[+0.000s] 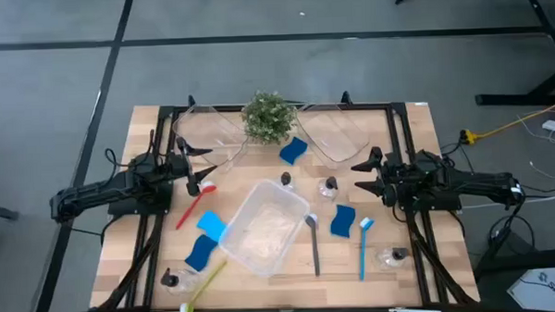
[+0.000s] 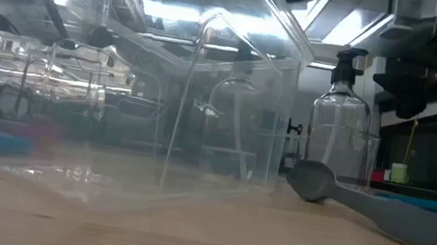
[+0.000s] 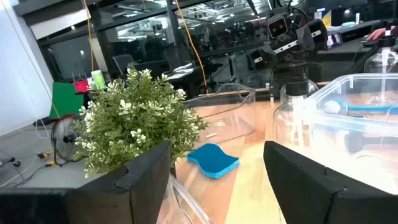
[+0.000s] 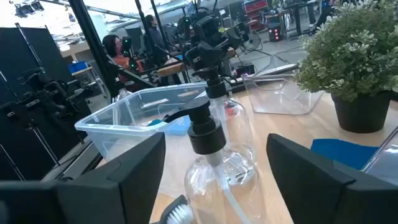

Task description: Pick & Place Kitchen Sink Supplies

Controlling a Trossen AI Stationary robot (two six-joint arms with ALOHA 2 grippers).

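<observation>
High view shows the left gripper (image 1: 201,171) and right gripper (image 1: 365,174) both open, holding nothing, at the table's (image 1: 416,151) sides. Sponges (image 1: 293,151), bottles (image 1: 329,188) and brushes (image 1: 314,243) lie around the middle bin (image 1: 261,228). The plant (image 1: 268,116) stands far back.

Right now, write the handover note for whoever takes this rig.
Left pincer: open, empty, at the table's left side.
Right pincer: open, empty, at the right side.
Supplies all loose on the table around the central clear bin: four blue sponges, four pump bottles, and the red brush, grey brush, blue brush and yellow-green brush.
Done: nothing binned.
Left: everything.
</observation>
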